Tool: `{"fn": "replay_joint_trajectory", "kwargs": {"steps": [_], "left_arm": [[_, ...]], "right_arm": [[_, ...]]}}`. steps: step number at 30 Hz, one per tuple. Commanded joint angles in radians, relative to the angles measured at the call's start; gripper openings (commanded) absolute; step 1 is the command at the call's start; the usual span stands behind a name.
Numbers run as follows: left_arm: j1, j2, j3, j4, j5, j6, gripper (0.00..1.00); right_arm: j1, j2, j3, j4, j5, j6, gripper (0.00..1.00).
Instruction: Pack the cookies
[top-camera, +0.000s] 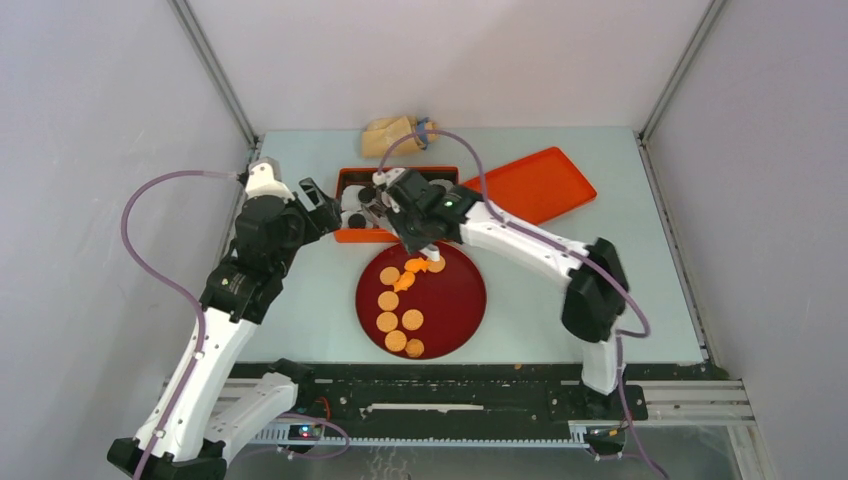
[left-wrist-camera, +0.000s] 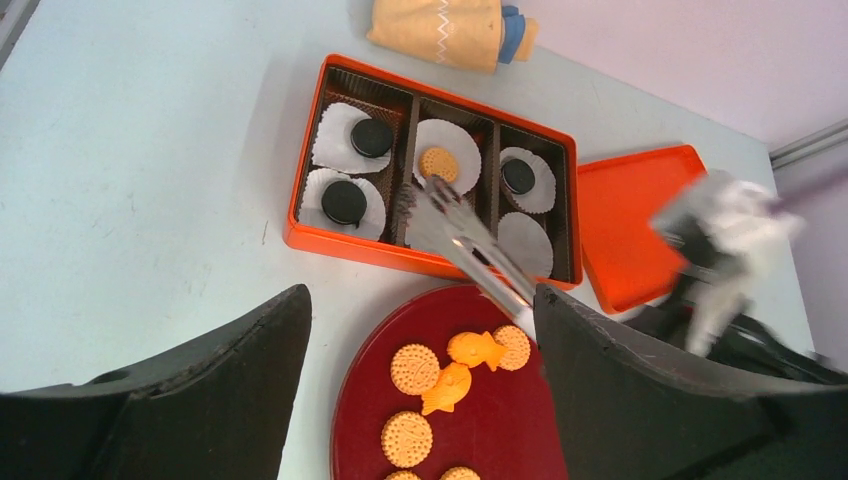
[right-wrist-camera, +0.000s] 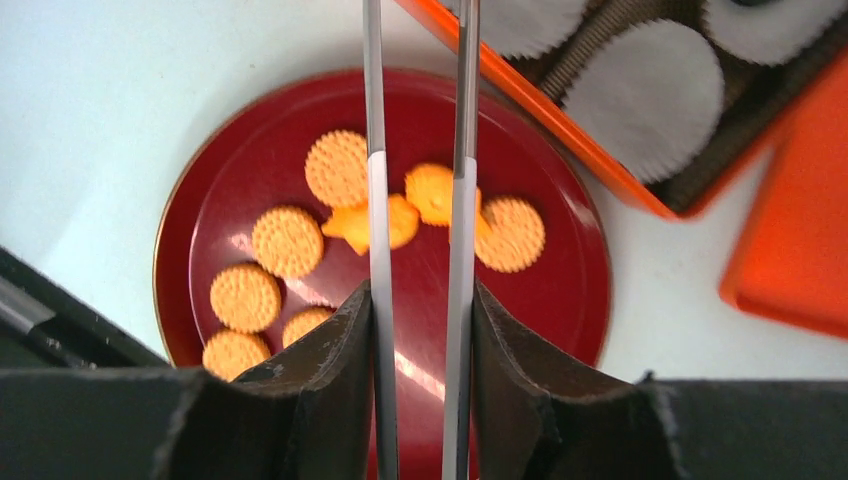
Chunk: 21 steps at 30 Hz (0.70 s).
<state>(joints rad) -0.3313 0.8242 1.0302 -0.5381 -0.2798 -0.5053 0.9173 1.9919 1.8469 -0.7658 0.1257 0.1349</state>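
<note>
my right gripper (right-wrist-camera: 420, 295) is clamped on the metal tongs (left-wrist-camera: 470, 250), whose tips reach over the middle compartment of the orange box (left-wrist-camera: 330, 240), beside a tan cookie (left-wrist-camera: 438, 163) on its liner (left-wrist-camera: 462, 145). my left gripper (left-wrist-camera: 420, 300) hangs wide open, empty. three black cookies (left-wrist-camera: 371, 137) sit in the box; the other cookies (right-wrist-camera: 288, 240) lie on the red plate (right-wrist-camera: 560, 300).

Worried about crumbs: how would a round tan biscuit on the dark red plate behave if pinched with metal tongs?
Thin and flat, the round tan biscuit is probably light and won't roll. Its crimped edge suggests brittleness; smooth metal tongs might slip.
</note>
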Motion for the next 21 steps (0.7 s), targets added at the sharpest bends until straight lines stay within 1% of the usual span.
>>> {"fn": "replay_joint_trajectory", "kwargs": {"steps": [1, 2, 5, 7, 9, 15, 21], "left_arm": [[0.008, -0.012, 0.009, 0.030, 0.040, 0.006, 0.86], [0.008, -0.009, 0.005, 0.034, 0.049, 0.002, 0.86], [0.008, -0.002, -0.007, 0.050, 0.077, -0.009, 0.86], [0.007, 0.006, -0.012, 0.057, 0.098, -0.017, 0.86], [0.007, 0.014, -0.014, 0.068, 0.114, -0.023, 0.86], [0.008, 0.036, -0.017, 0.092, 0.167, -0.037, 0.86], [0.008, 0.031, -0.014, 0.103, 0.198, -0.038, 0.86]], "right_arm": [[0.026, -0.280, -0.129, 0.041, 0.080, 0.026, 0.41], [0.045, -0.350, -0.193, 0.053, 0.094, 0.031, 0.41], [0.087, -0.488, -0.343, 0.045, 0.141, 0.081, 0.42], [0.108, -0.559, -0.431, 0.005, 0.151, 0.123, 0.43], [0.125, -0.606, -0.481, -0.048, 0.156, 0.170, 0.43], [0.181, -0.690, -0.643, -0.107, 0.190, 0.295, 0.48], [0.188, -0.703, -0.751, -0.119, 0.208, 0.358, 0.49]]}}
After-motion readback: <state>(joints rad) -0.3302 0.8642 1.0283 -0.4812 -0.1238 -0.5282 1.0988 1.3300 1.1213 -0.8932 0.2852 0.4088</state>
